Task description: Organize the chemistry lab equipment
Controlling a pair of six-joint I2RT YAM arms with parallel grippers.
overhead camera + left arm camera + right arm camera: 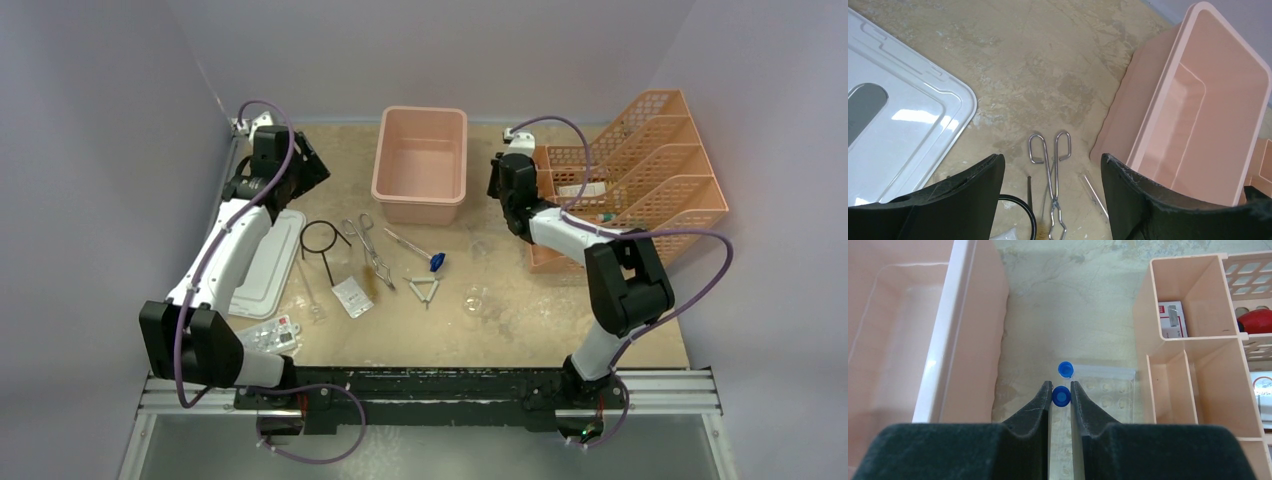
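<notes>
Beige mottled table (pixel 520 320) with plain grey-lilac walls around it. A pink tub (pixel 420 165) sits at the back centre, a white lid (pixel 265 270) lies flat at the left, and orange racks (pixel 650 160) stand at the right.

The loose lab items lie mid-table in front of the tub. Left to right: black wire ring (pixel 322 238), tongs (pixel 370 250), blue-tipped rod (pixel 415 248). Nearer the arms lie a white packet (pixel 352 297), a wire triangle (pixel 423 290) and clear glassware (pixel 474 298).

Only the top view shows the triangle and glassware. The left wrist view shows the tongs' loop handles between lid and tub. It also catches a thin clear rod (pixel 1093 192) just beside them. The right wrist view shows a blue cap (pixel 1061 396), a second cap (pixel 1065 369) just beyond it, and a clear dimpled sheet (pixel 1105 390). A red-and-white box (pixel 1173 319) sits in a rack compartment.

The left arm stretches along the left side. The left gripper (pixel 303 165) is at the far left, above the table, jaws wide apart and empty.

The right arm bends at the elbow and reaches back. The right gripper (pixel 1061 388) is between tub and racks, jaws narrow and pinching the blue cap. What is under the cap cannot be made out.
</notes>
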